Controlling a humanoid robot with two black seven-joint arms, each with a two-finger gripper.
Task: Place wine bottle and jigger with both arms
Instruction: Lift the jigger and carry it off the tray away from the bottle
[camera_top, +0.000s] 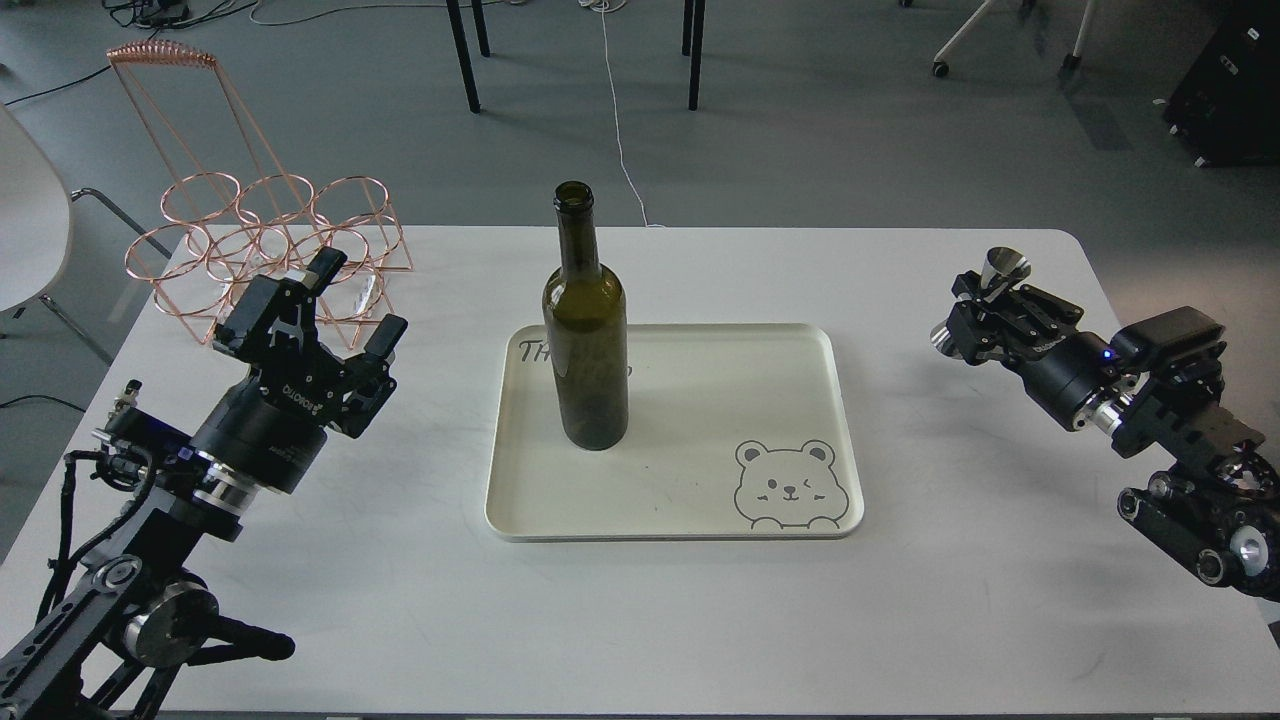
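The dark olive-green wine bottle stands upright on the left part of the cream tray. My left gripper is open and empty, left of the tray, well apart from the bottle. My right gripper is shut on the small steel jigger and holds it over the table to the right of the tray. The jigger's upper cup shows above the fingers and its lower end pokes out at the left.
A copper wire bottle rack stands at the table's back left corner, just behind my left gripper. The tray has a bear drawing at its front right. Chair and table legs stand on the floor beyond the white table.
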